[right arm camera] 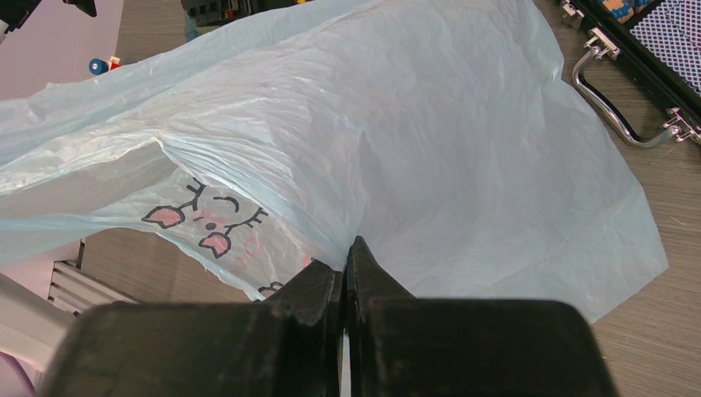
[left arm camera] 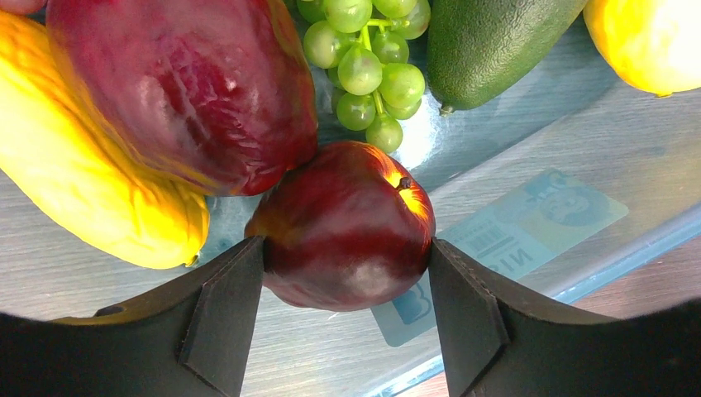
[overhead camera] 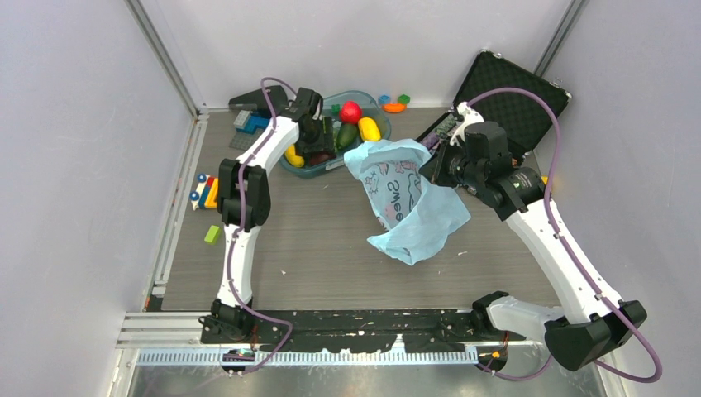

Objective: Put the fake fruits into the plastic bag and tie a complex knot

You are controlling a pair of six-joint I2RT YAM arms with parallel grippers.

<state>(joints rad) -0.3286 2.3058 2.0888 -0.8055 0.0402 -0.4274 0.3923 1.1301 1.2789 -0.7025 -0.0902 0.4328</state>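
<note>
I'm early on: left gripper [left arm camera: 345, 252] clamped on a dark red fruit [left arm camera: 339, 207], right gripper [right arm camera: 347, 260] pinching the empty-looking plastic bag [right arm camera: 430, 124], untied

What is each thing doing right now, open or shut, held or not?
left gripper, closed on the dark red fruit
dark red fruit, gripped, in the tub
right gripper, shut on the plastic bag
plastic bag, mouth held open, not tied
black case, lid open
</note>
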